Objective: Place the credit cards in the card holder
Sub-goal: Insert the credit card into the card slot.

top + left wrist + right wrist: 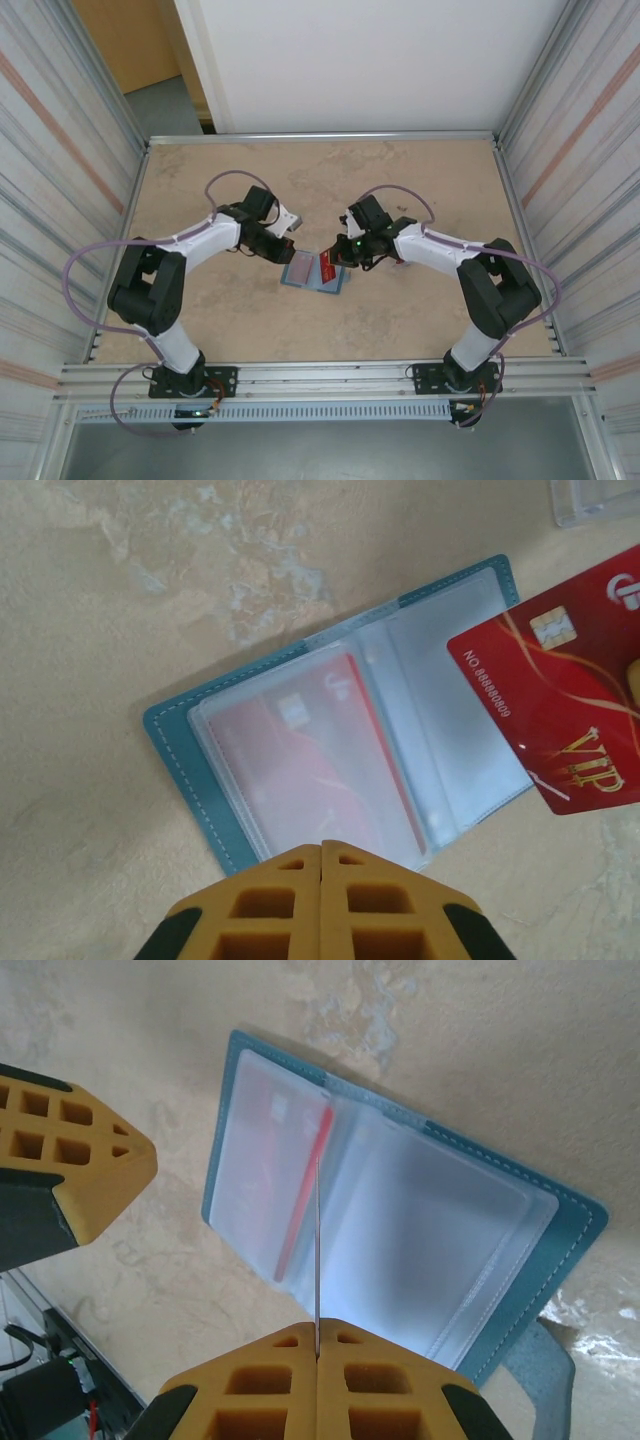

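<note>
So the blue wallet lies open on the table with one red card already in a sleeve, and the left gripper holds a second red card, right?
No, the right gripper holds the second red card, pinched edge-on in the right wrist view; the left gripper is shut on nothing. The rest stands.

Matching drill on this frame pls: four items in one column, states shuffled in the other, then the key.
1. VIP card
2. other red card
3. card holder
4. left gripper

A. lying open on the table
B. shut and empty
C. pinched in the right gripper
D. tucked inside the card holder

Pairs: 1-C, 2-D, 3-A, 4-B
</note>
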`<action>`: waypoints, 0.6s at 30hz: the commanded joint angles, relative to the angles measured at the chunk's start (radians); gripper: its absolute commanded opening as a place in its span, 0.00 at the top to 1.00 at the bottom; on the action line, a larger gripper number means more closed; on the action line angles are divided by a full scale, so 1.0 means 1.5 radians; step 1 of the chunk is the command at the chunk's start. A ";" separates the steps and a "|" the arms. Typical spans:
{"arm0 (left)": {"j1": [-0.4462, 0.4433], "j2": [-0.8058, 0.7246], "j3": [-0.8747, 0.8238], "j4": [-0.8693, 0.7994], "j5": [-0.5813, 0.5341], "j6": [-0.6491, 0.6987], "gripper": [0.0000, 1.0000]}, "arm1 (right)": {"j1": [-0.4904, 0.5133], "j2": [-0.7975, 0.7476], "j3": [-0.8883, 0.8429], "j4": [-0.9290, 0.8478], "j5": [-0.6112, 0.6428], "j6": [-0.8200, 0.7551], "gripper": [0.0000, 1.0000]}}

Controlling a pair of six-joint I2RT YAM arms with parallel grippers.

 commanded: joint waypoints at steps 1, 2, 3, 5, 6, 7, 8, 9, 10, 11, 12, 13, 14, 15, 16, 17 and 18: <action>0.012 -0.005 0.001 -0.005 0.019 -0.017 0.96 | 0.026 -0.028 -0.009 -0.014 0.030 0.020 1.00; 0.017 -0.007 0.003 -0.006 0.019 -0.017 0.96 | 0.033 -0.031 -0.015 -0.020 0.044 0.020 1.00; 0.025 -0.007 0.004 -0.009 0.019 -0.020 0.96 | 0.036 -0.033 -0.024 -0.021 0.051 0.023 1.00; 0.042 -0.004 0.018 -0.031 0.021 -0.025 0.98 | 0.035 -0.036 -0.045 -0.010 0.052 0.035 1.00; 0.051 0.005 0.034 -0.058 0.026 -0.026 1.00 | 0.032 -0.036 -0.051 -0.006 0.049 0.039 1.00; 0.062 0.016 0.050 -0.090 0.043 -0.019 1.00 | 0.029 -0.035 -0.053 -0.005 0.048 0.039 1.00; 0.072 0.025 0.064 -0.119 0.069 -0.007 1.00 | 0.028 -0.035 -0.053 -0.005 0.046 0.040 1.00; 0.082 0.037 0.081 -0.154 0.098 0.003 1.00 | 0.026 -0.034 -0.052 -0.001 0.044 0.040 1.00; 0.089 0.049 0.093 -0.184 0.115 0.004 1.00 | 0.025 -0.031 -0.049 0.006 0.037 0.042 1.00; 0.094 0.057 0.098 -0.201 0.128 0.003 1.00 | 0.024 -0.029 -0.048 0.013 0.032 0.044 1.00; 0.100 0.060 0.092 -0.199 0.150 -0.003 1.00 | 0.022 -0.025 -0.045 0.022 0.026 0.044 1.00; 0.103 0.055 0.073 -0.174 0.170 -0.015 1.00 | 0.021 -0.021 -0.041 0.029 0.021 0.042 1.00; 0.104 0.046 0.059 -0.146 0.178 -0.028 1.00 | 0.019 -0.017 -0.037 0.031 0.017 0.042 1.00; 0.102 0.036 0.042 -0.116 0.186 -0.039 1.00 | 0.016 -0.013 -0.032 0.032 0.012 0.040 1.00; 0.098 0.029 0.035 -0.096 0.195 -0.042 1.00 | 0.015 -0.011 -0.028 0.033 0.008 0.037 1.00; 0.093 0.025 0.033 -0.085 0.199 -0.043 1.00 | 0.014 -0.010 -0.026 0.035 0.006 0.033 1.00; 0.088 0.025 0.032 -0.075 0.202 -0.046 1.00 | 0.012 -0.011 -0.025 0.039 0.003 0.031 1.00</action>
